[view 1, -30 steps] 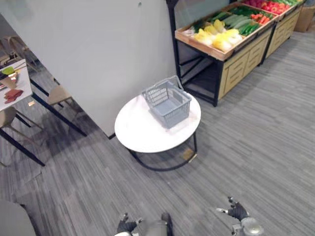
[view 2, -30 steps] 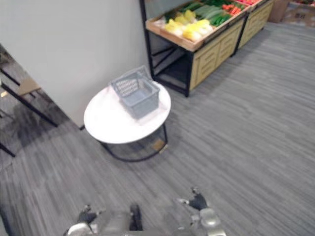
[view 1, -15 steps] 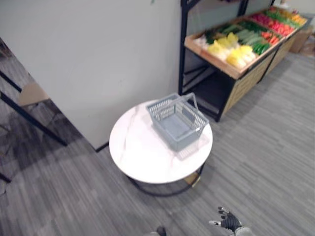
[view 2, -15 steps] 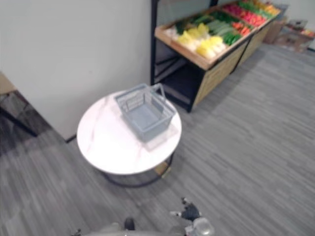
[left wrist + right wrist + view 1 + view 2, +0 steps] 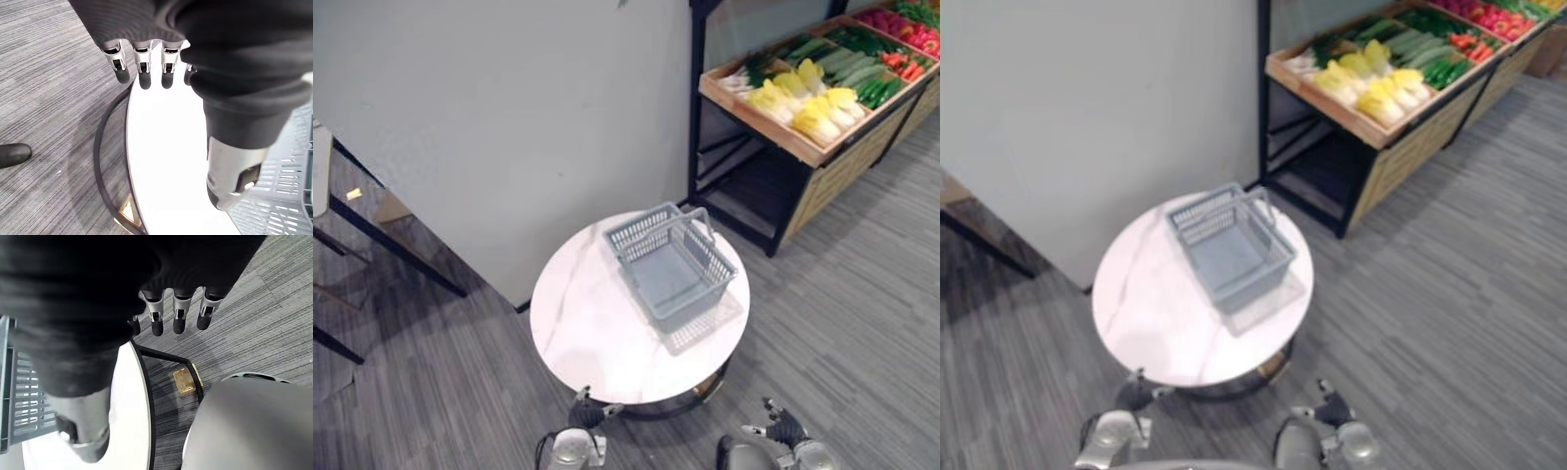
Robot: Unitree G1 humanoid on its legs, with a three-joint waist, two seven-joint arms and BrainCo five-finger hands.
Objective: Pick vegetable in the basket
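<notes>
1. Left hand (image 5: 146, 19): fingers (image 5: 143, 68) straight, slightly spread, holding nothing. The tips hang over the near rim of the bench (image 5: 587, 333).
2. Right hand (image 5: 783, 428): fingers (image 5: 179, 313) also straight and empty. They hang over the floor (image 5: 862, 294), just off the bench rim on the right.
3. Bench: round white top, directly ahead of the left fingers. A black ring base (image 5: 105, 161) sits under it, set slightly in from the rim.
4. Basket (image 5: 674, 266): grey and empty. It stands on the far right part of the bench, beyond both sets of fingers and well apart from them.
5. Vegetables (image 5: 803, 98): yellow, green and red, lying in rows on a wooden display shelf (image 5: 773, 127). The shelf is far beyond the right fingers and past the bench. No vegetable is in the basket or in either hand.
6. Judgement: the step in hand is the approach, and no pick has begun. The next move calls for getting the fingers within reach of the basket; the vegetables lie well out of reach from here.
7. Room: open floor runs to the right of the right fingers all the way to the shelf, which looks like the clear route. A wall (image 5: 509, 117) closes the far side beyond the left fingers. The bench rim and ring base are the near edges to clear.
</notes>
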